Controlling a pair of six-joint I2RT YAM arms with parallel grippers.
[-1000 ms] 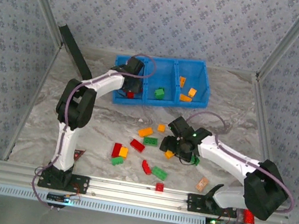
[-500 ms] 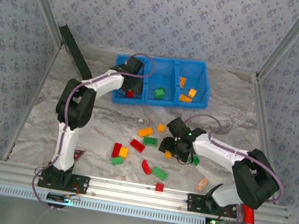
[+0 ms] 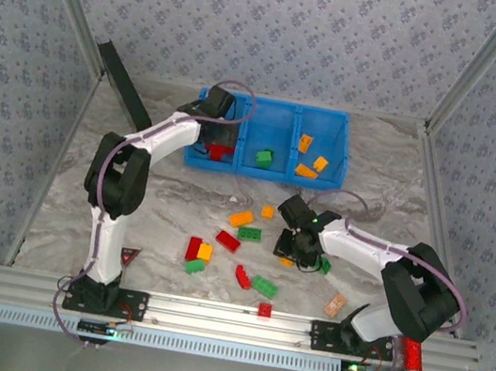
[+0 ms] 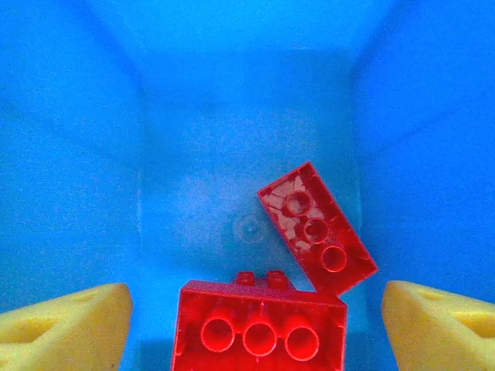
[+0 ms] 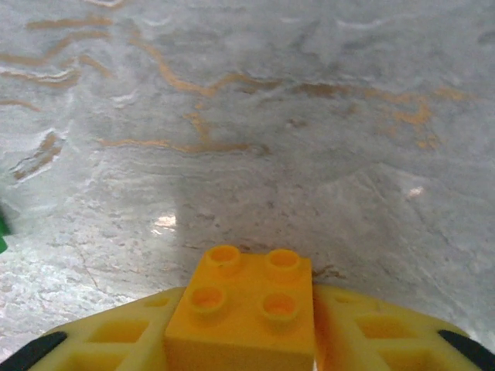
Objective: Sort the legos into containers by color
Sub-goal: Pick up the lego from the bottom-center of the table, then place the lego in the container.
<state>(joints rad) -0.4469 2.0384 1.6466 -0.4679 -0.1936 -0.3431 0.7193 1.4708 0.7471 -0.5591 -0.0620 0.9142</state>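
The left gripper (image 4: 254,325) hangs inside the left compartment of the blue tray (image 3: 285,135), its yellow fingers (image 4: 66,328) spread wide apart and touching nothing – the jaws stand open. Under it two red bricks (image 4: 317,228) lie on the compartment floor, one flat and angled, the other nearer the camera with its hollow underside facing the lens. The middle compartment holds a green brick (image 3: 263,158), and the right one has three orange bricks (image 3: 305,170). Out on the marbled table (image 3: 64,202), the right gripper (image 5: 247,332) is low over the surface, its jaws closing on a small orange-yellow brick (image 5: 247,309) (four studs up, a pad on either side). The rest of the loose legos (image 3: 227,240) lie scattered in front of the tray in red, green and orange, between the two arms. A tan block (image 3: 335,305) sits apart from them, near the right arm's base.
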